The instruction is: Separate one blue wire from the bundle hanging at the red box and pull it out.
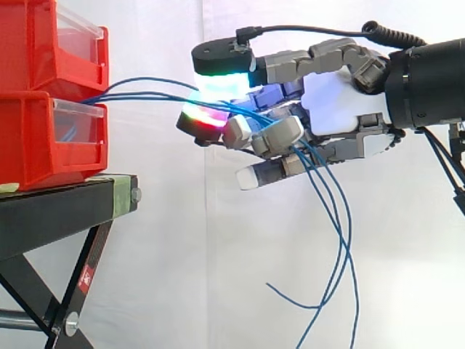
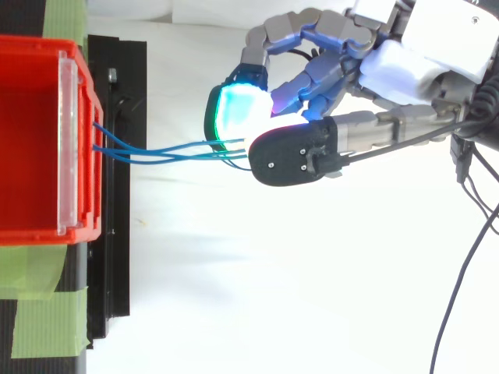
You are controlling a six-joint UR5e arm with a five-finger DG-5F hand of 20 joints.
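Side view, hand: hand reaches in from the right at the height of the bins, fingers curled shut on the blue wires; the strands pass between its glowing fingertips.
Top view, hand: hand sits well apart from the bin front, with the blue wires running into the gap under a green-lit pad.
Task item, location: the wires leave the top front of the lower red bin, just under the upper red bin, and span almost level to the hand.
Task item, loose ends: wire tails hang down below and behind the hand in long slack curves.
Support: black stand carries both bins; green tape lies at its edge.
Step in hand, judged: grasp made, separation not done, since several strands lie in the grip rather than one.
Hazard 1: pulling back now would likely draw the whole bundle out, because the fingers enclose more than one wire.
Hazard 2: thin strands may slide between the thick pads, so the chosen one could slip free.
Hazard 3: the tails cross one another; a tangle could drag neighbours along.
Hazard 4: a snagged wire might tug the lower bin towards the stand's edge.
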